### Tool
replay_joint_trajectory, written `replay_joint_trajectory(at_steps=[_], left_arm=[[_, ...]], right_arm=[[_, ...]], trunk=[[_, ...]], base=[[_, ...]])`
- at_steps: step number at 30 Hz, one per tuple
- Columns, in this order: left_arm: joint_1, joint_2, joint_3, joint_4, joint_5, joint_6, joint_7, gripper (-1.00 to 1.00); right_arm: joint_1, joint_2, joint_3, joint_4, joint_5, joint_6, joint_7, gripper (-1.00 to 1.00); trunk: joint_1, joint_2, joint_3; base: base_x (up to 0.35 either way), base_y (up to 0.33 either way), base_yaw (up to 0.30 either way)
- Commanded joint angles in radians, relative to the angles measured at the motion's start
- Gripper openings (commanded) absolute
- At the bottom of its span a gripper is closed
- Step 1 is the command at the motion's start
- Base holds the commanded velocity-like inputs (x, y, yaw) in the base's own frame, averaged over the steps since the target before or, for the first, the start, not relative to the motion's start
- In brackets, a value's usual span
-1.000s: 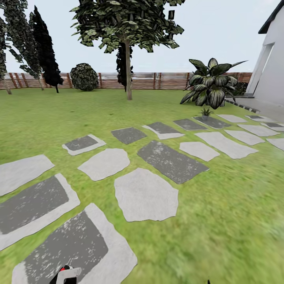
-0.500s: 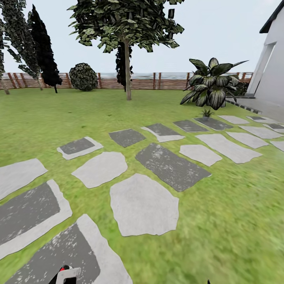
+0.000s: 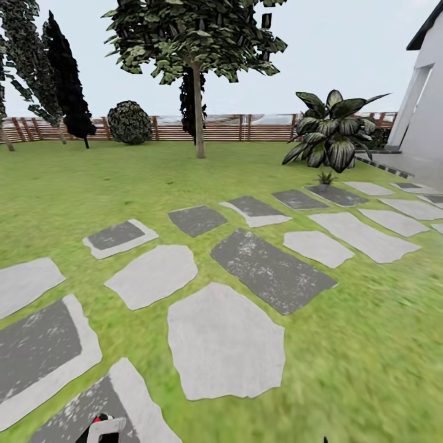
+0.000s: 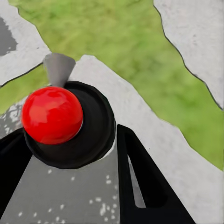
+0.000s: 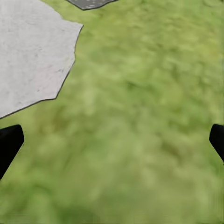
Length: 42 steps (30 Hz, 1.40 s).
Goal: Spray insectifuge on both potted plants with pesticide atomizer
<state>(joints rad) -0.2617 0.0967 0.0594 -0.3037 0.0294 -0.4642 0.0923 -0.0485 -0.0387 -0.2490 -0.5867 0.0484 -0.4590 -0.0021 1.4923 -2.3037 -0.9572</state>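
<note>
While the base is, as I judge it, in transit across the garden (image 3: 369, 344), the step in hand is finding and reaching the work, not grasping. One of the potted plants (image 3: 325, 179) sits in the upper right of the head view, a tiny rosette at the edge of a dark stepping stone, just in front of the big striped-leaf plant (image 3: 332, 132). Where the second potted plant stands, I cannot tell from these pictures.

My left gripper (image 3: 101, 427) pokes in at the bottom left of the head view, over a dark stone; its wrist view shows the pesticide atomizer, with its red knob and black body, held between the jaws above that stone. My right gripper (image 5: 112, 140) is released, its two dark tips wide apart at the side edges of its wrist view, with nothing between them but grass.

To do this well I would steer gently along the stepping stones (image 3: 224, 341) toward the upper right, keep both arms tucked low, and sweep the head across the lawn for the second potted plant before committing. I would stop well short of the small pot so the base does not knock it, and keep clear of the house wall (image 3: 431, 111).
</note>
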Motion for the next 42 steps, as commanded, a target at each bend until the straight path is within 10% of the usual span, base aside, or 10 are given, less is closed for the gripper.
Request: replay_joint_trajectory(at_steps=[1, 42], left_arm=[[-0.001, 0.0, 0.0, 0.001, 0.003, -0.003, 0.0, -1.0], [-0.001, 0.001, 0.0, 0.002, 0.006, -0.004, 0.0, -1.0]], right_arm=[[-0.001, 0.0, -0.003, 0.001, 0.005, -0.003, -0.001, 1.0], [-0.001, 0.0, -0.003, 0.002, 0.004, -0.003, -0.001, 1.0]], trunk=[[0.0, 0.0, -0.001], [0.0, 0.0, -0.001]], base=[[0.337, 0.0, 0.0], [0.338, 0.0, -0.041]])
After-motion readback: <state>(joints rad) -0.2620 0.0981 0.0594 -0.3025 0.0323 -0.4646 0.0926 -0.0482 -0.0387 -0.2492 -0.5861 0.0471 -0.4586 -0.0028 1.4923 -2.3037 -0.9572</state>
